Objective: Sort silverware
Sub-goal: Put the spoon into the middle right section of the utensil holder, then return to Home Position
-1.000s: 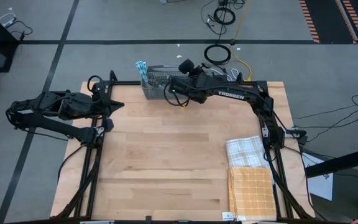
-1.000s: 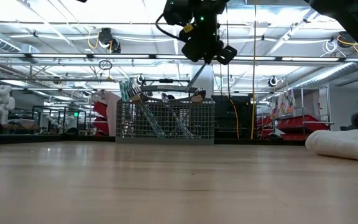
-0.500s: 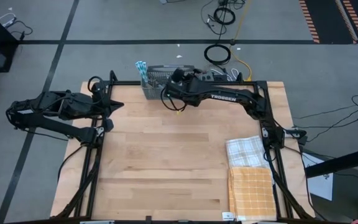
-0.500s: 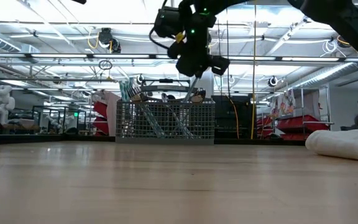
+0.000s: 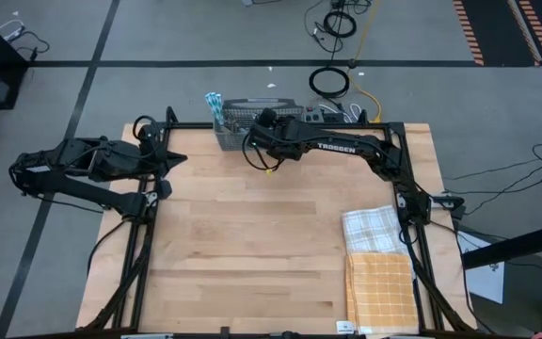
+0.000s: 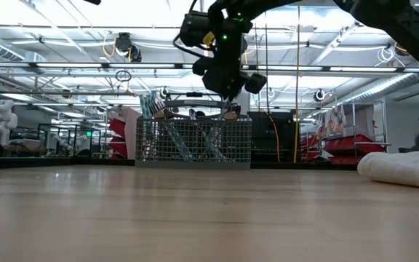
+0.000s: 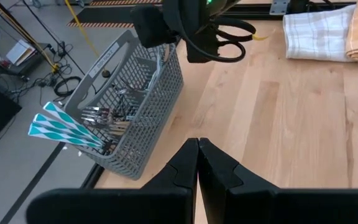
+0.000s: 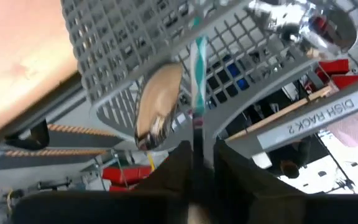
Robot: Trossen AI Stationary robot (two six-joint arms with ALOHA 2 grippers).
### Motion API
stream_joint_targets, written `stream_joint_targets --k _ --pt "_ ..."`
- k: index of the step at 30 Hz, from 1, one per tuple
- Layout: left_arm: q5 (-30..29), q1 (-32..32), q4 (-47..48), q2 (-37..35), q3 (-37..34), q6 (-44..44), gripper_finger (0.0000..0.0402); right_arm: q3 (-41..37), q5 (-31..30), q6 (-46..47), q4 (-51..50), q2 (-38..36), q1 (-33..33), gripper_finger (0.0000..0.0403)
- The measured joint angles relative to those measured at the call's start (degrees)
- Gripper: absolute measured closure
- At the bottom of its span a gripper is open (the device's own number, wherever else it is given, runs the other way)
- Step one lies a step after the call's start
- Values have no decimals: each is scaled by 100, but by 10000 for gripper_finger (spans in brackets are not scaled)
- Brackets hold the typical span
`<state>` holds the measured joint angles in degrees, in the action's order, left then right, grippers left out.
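Silverware [image 7: 114, 115] all bunched up in the grey mesh basket [image 7: 148, 124] at the far edge of the table [image 5: 252, 245], a couple of teal-striped handles [image 7: 61, 127] poking out one end. Nothing laid out on the wood, so looks like the sorting is at or near its end.

Right gripper [image 6: 228, 91] hanging right over the basket, nose down among the pieces. From its own camera, a striped handle [image 8: 197, 62] running straight in between the fingers, a spoon bowl [image 8: 157, 106] just beside it. Honestly can't tell whether still pinched or already loose.

Left gripper [image 7: 197, 155] parked by the table's left edge, fingers pressed together, holding nothing.

Step in hand, probably: letting one piece go into the basket. Next up: open to release that one handle in the basket, move away empty, try not to drag any neighbours along.
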<state>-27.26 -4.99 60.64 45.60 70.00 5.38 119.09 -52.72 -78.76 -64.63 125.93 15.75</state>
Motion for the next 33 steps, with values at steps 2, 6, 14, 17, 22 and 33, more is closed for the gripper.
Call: stream_joint_targets --k 2,6,14,17,22,33 --pt "-1 0 0 0 0 -17 385 0 64 -3 33 2 0 329" --pt "-1 0 0 2 0 -15 384 2 49 21 201 2 36 298" --pt "-1 0 -1 2 0 -15 385 2 -1186 1024 1422 -28 146 265" --pt "-3 0 -18 1 0 -15 385 4 -1662 1267 1988 -187 143 264" --pt "-20 0 -553 -35 0 -20 385 201 -701 3197 1774 -853 -149 270" --pt "1387 0 -1767 -1271 0 -1304 385 -1445 4720 7547 365 -3819 -517 273"
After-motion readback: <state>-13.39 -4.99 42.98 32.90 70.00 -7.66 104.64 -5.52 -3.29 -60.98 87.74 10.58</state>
